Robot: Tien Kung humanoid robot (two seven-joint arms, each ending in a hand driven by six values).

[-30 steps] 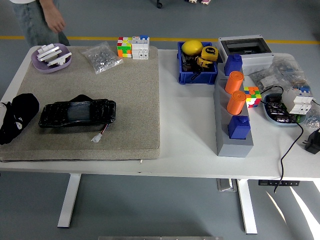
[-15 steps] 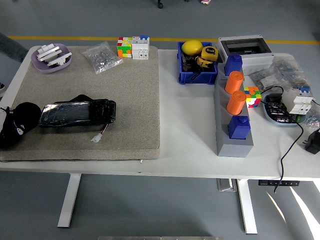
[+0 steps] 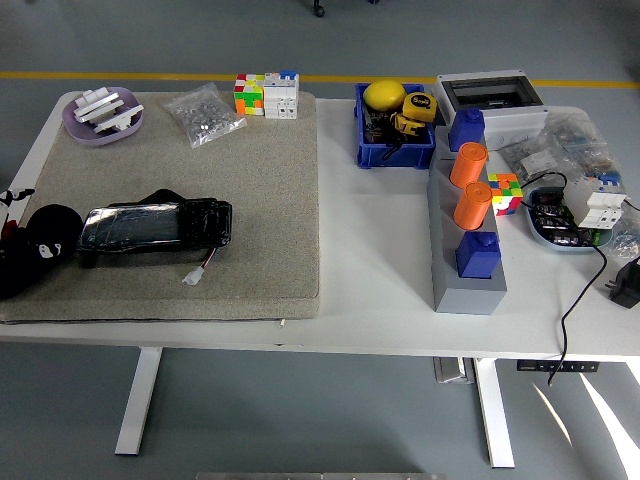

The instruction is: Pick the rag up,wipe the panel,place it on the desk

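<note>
A long black panel (image 3: 155,225) lies on the beige mat (image 3: 250,180), with a small white plug on wires at its front. My left hand (image 3: 14,250) comes in at the left edge, opened wide by a bunched black rag (image 3: 55,235). The rag touches the panel's left end. Hand and rag are both black, so the line between them is hard to make out. My right arm is out of view.
At the mat's back are a purple dish (image 3: 100,115), a bag of small parts (image 3: 203,113) and colour cubes (image 3: 266,94). To the right stand a blue bin (image 3: 393,140), a grey block with orange and blue cylinders (image 3: 468,250), an electrical box (image 3: 490,95) and cables (image 3: 575,300).
The person at the far left has walked out of view. My left hand has opened wider, with the rag still up against the panel's left end.
</note>
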